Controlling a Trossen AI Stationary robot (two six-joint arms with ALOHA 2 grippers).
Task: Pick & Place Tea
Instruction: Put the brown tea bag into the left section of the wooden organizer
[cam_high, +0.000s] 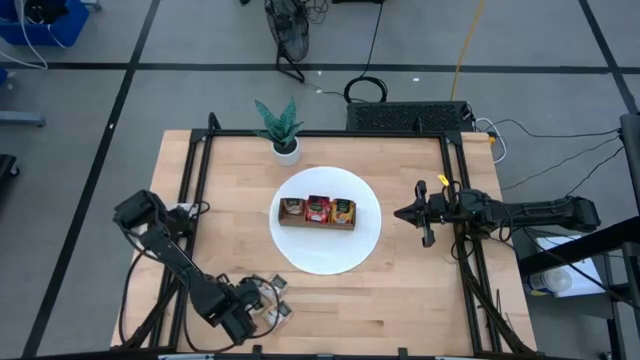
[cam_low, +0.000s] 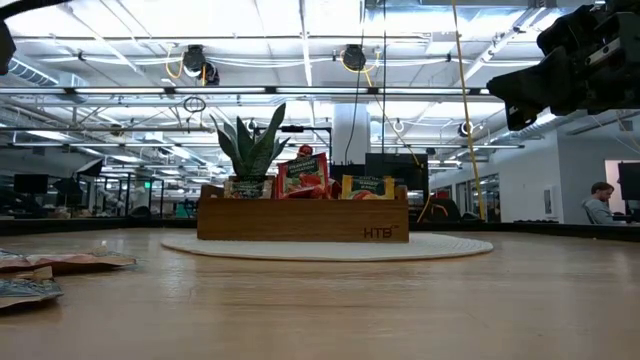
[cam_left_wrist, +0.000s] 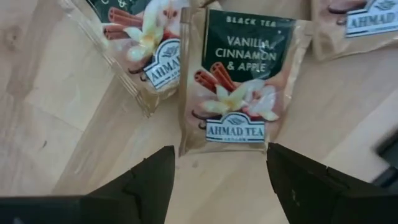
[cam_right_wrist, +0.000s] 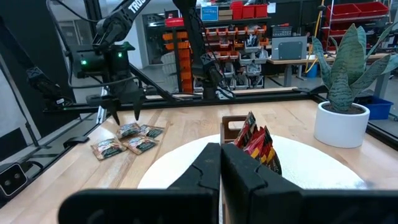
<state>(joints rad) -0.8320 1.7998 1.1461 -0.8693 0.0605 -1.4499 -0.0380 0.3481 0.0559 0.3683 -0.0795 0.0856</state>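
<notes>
Pale beige tea sachet (cam_left_wrist: 239, 84) with a dark green panel, white lettering and a cinnamon-and-flower picture. Light wood-grain table (cam_high: 420, 290). Round white mat (cam_high: 330, 255). Brown wooden tray (cam_high: 317, 221) showing red and orange-yellow sachets. Green plant (cam_high: 277, 122), white pot.

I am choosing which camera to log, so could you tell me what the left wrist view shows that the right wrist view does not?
Only the left wrist view shows the print on a beige sachet, "Vanilla, Cinnamon & Apple", lying beyond the open left gripper. Only the right wrist view shows the wooden tray, the white mat, the potted plant and the shut right gripper. Both show the loose sachets on the table.
</notes>
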